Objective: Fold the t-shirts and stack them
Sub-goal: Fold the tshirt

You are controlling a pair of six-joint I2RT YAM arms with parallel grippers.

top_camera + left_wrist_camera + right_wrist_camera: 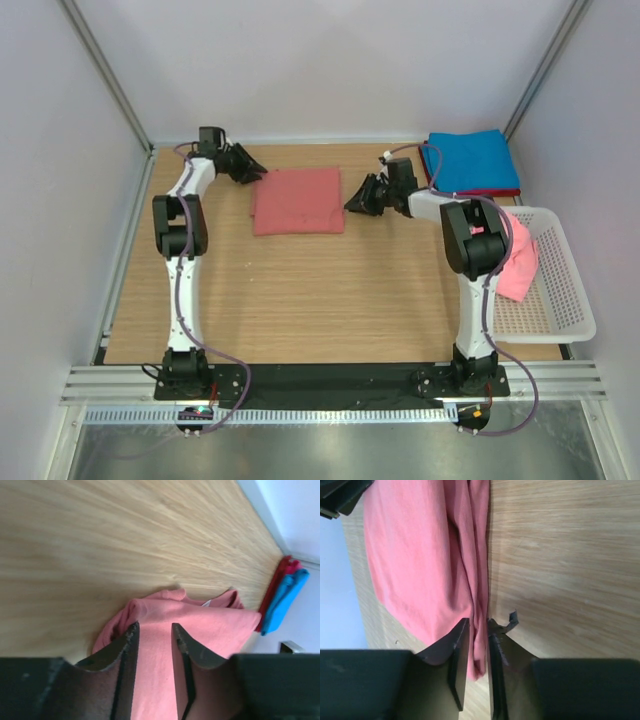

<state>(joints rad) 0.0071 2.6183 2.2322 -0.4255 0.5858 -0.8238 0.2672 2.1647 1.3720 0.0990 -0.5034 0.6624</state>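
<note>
Tabletop seen from above: a salmon-red cloth t-shirt [297, 200], folded into a flat rectangle, lies on the pale wooden table [300, 300] towards its far side, between the two arms. The left gripper [256, 172] sits at the rectangle's far left corner. The right gripper [354, 201] meets its right edge. At the far right corner, a folded blue cloth t-shirt [468, 160] lies on a dark red cloth t-shirt [490, 194], of which only a rim shows. A brighter pink cloth t-shirt [518, 262] hangs over the left wall of a white plastic mesh basket [560, 300] at the table's right side.

Left wrist view: the left gripper [152, 637] is low over the salmon-red cloth t-shirt [210, 625]. Its jaws stand apart, with flat cloth showing in the gap and nothing pinched. Beyond, the blue cloth t-shirt [286, 597] and the dark red cloth t-shirt [278, 580] lie stacked by the wall.

Right wrist view: the right gripper [479, 640] straddles the bunched folded edge of the salmon-red cloth t-shirt [415, 555]. Cloth fills the narrow gap between its fingers [457, 655]. It cannot be told whether they clamp the cloth or merely flank it.
</note>
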